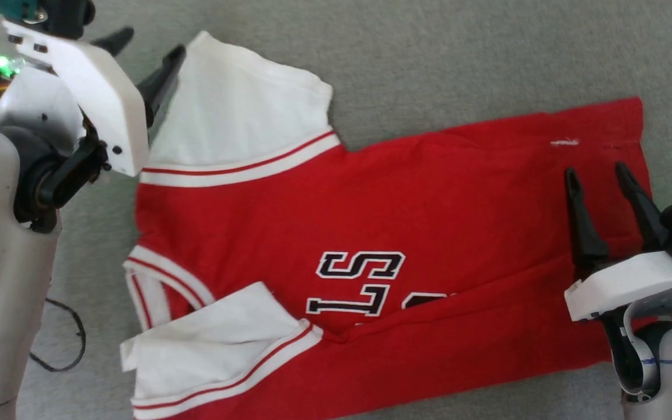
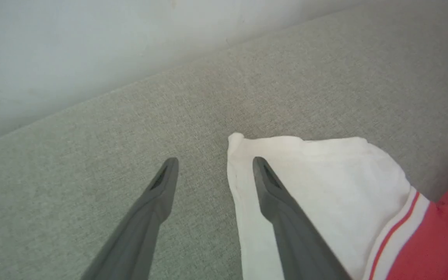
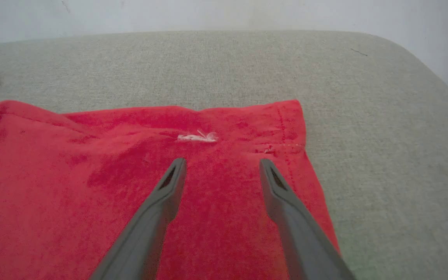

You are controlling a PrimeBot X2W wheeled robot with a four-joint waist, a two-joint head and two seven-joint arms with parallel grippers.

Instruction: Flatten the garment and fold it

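The red short-sleeved jersey T-shirt with white sleeves (image 1: 429, 204) lies spread on the grey fabric-covered bench (image 1: 458, 52). Its long axis runs across the robot's front, with the striped collar (image 1: 155, 280) and sleeves toward the robot's left and the hem (image 1: 639, 151) toward its right. The near long edge is turned over onto the black-and-white lettering, so one lengthwise fold appears to be in.

The left gripper (image 1: 155, 39) is nearer the far white sleeve (image 1: 237, 111). Its jaws are spread wide and hold nothing, one finger over the sleeve's outer edge and the other over bare bench.

The right gripper (image 1: 596, 169) is over the far hem corner, just short of a small white thread tuft (image 1: 564, 142). Its jaws are equally wide and empty. Whether either gripper's fingertips touch the cloth cannot be told.
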